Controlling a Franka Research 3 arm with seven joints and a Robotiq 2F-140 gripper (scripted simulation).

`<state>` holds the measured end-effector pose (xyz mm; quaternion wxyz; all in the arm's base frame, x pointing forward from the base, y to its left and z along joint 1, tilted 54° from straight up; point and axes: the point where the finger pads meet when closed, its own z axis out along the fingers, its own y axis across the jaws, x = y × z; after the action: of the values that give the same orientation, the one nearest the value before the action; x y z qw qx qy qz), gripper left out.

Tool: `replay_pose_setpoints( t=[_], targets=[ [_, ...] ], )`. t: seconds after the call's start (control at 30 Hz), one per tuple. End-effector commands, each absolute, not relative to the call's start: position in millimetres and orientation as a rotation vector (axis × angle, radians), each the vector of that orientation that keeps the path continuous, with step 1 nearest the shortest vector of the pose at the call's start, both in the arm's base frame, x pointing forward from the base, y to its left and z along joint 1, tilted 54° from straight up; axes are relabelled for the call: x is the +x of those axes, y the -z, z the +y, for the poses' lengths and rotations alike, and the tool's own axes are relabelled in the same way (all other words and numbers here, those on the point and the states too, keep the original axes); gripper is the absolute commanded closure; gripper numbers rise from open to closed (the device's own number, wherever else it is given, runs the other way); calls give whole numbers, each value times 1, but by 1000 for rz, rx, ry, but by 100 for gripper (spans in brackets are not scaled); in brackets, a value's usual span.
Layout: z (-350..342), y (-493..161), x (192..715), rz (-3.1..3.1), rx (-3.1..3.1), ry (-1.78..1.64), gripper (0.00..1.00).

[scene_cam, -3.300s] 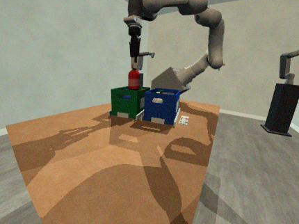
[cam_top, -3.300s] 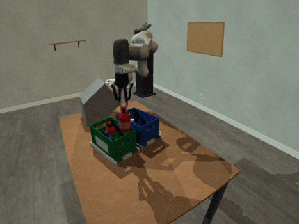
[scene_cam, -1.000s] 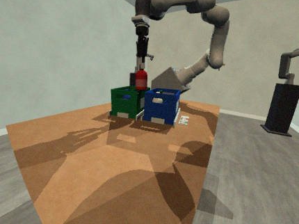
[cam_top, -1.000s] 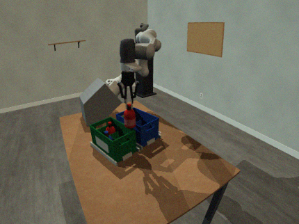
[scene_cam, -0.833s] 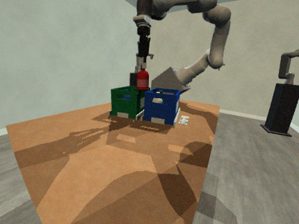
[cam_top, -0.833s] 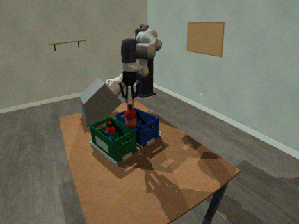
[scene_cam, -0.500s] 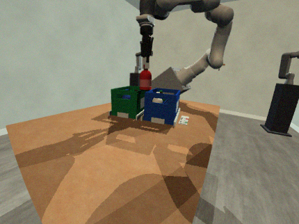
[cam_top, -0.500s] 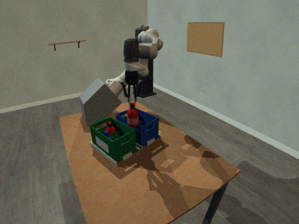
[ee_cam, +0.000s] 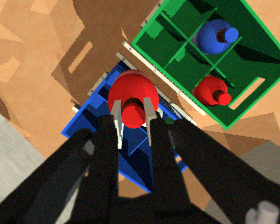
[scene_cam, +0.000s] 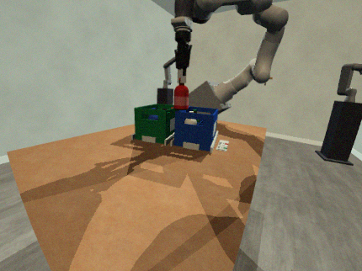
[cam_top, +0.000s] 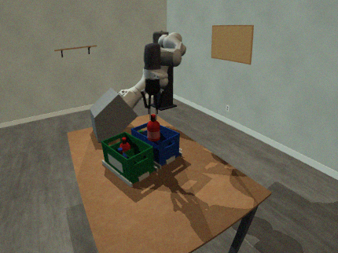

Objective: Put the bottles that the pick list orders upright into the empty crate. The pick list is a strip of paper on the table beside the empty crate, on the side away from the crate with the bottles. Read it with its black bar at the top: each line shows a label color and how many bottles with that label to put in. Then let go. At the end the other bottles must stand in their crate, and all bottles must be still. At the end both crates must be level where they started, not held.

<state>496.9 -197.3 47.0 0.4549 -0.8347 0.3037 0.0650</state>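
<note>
My gripper [cam_top: 153,113] [scene_cam: 182,79] [ee_cam: 133,109] is shut on the neck of a red bottle [cam_top: 153,131] [scene_cam: 181,97] [ee_cam: 131,89]. It holds the bottle upright over the blue crate [cam_top: 168,148] [scene_cam: 195,130] [ee_cam: 92,125], with the base about level with the rim. The green crate [cam_top: 134,167] [scene_cam: 151,126] [ee_cam: 165,45] stands right beside it. It holds a blue bottle [cam_top: 119,151] [ee_cam: 215,37] and a second red bottle [cam_top: 125,144] [ee_cam: 212,91]. The pick list [scene_cam: 222,145] lies on the table beside the blue crate. Its lines are too small to read.
A grey box [cam_top: 110,114] [scene_cam: 206,92] stands tilted on the table behind the crates. A black pedestal [scene_cam: 342,129] stands on the floor to the right. The table [cam_top: 196,203] [scene_cam: 126,217] stretches wide in front of the crates.
</note>
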Motion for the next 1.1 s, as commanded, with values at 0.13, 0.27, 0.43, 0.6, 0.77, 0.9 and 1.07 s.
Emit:
replay_pose_setpoints(
  t=[0.13, 0.27, 0.43, 0.6, 0.77, 0.9, 1.07],
  targets=[
    [-198, -58, 497, 765, -2062, -141, 100],
    [-193, -64, 495, 765, -2062, -141, 100],
    [-187, -72, 493, 765, -2062, -141, 100],
    [-182, -78, 493, 765, -2062, -141, 100],
    [-178, -84, 493, 765, -2062, -141, 100],
    [-178, -83, 493, 765, -2062, -141, 100],
    [-179, -83, 494, 765, -2062, -141, 100]
  ],
)
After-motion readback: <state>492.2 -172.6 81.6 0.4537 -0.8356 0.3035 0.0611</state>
